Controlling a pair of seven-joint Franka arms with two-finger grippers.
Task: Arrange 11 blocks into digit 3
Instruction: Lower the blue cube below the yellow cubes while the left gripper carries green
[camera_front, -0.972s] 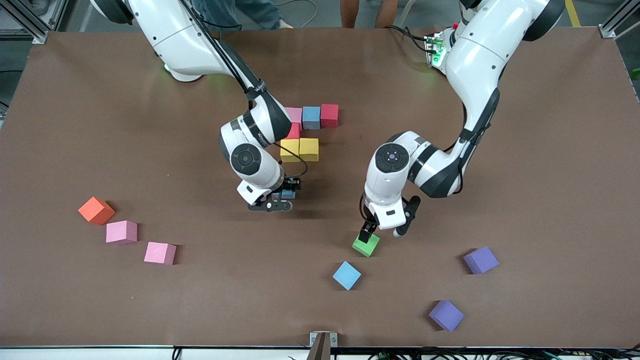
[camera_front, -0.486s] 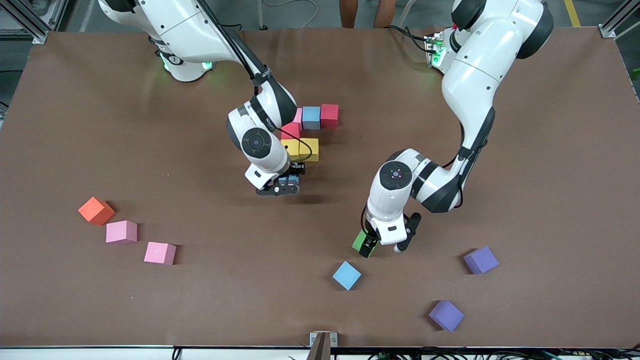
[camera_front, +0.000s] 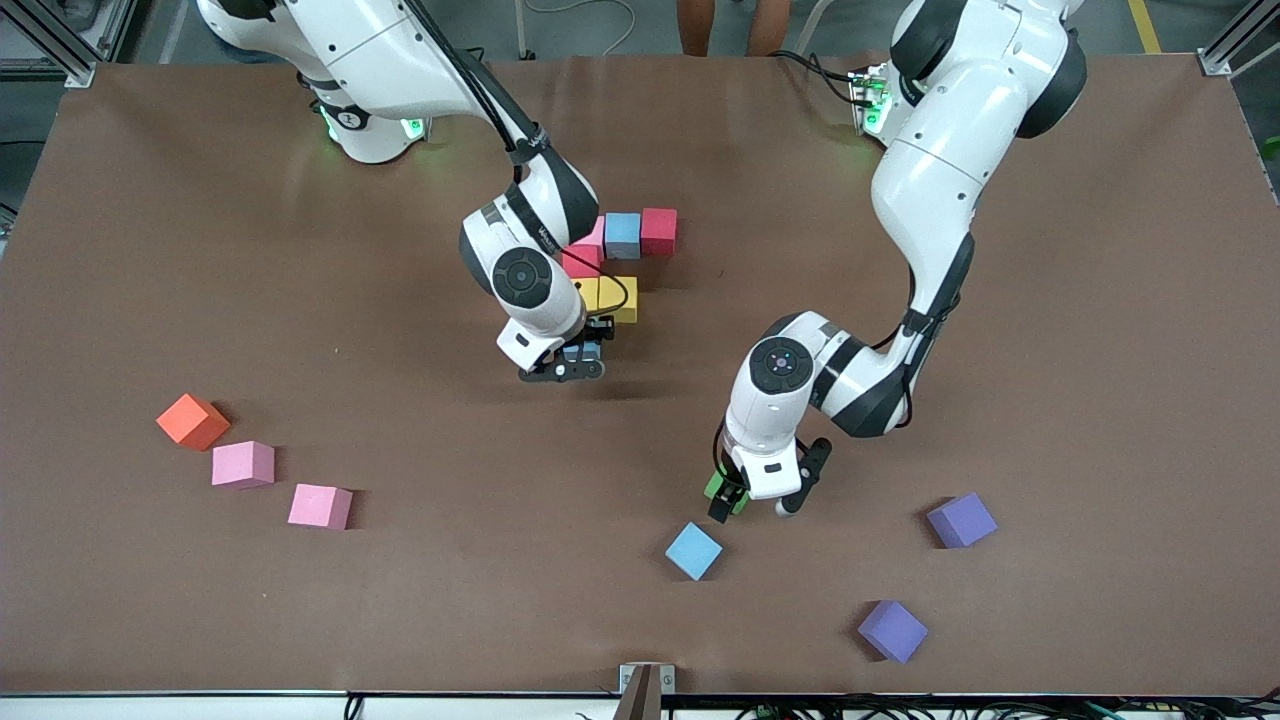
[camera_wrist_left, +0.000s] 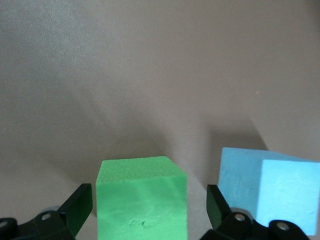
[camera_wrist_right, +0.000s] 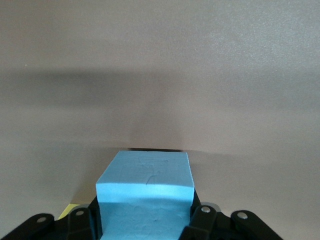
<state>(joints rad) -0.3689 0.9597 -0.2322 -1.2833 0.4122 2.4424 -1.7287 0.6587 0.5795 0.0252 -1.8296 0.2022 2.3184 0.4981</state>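
The blocks are small matte foam cubes of equal size. A light blue cube (camera_wrist_right: 145, 192) is clamped between the fingers of the right gripper (camera_front: 570, 362), which is held just above the table beside the started figure (camera_front: 615, 262). In that figure six cubes are counted: a pink, a light blue and a red one in a row, a red one under the row, and two yellow ones (camera_front: 612, 298), partly hidden by the arm. The left gripper (camera_front: 752, 500) is spread wide around a green cube (camera_wrist_left: 141, 202), neither finger being seen to press it. Just beside it lies another light blue cube (camera_front: 693, 550). Two purple cubes (camera_front: 961, 520) lie toward the left arm's end. Two pink cubes (camera_front: 243, 464) and one orange cube (camera_front: 192, 421) lie well apart, toward the right arm's end.
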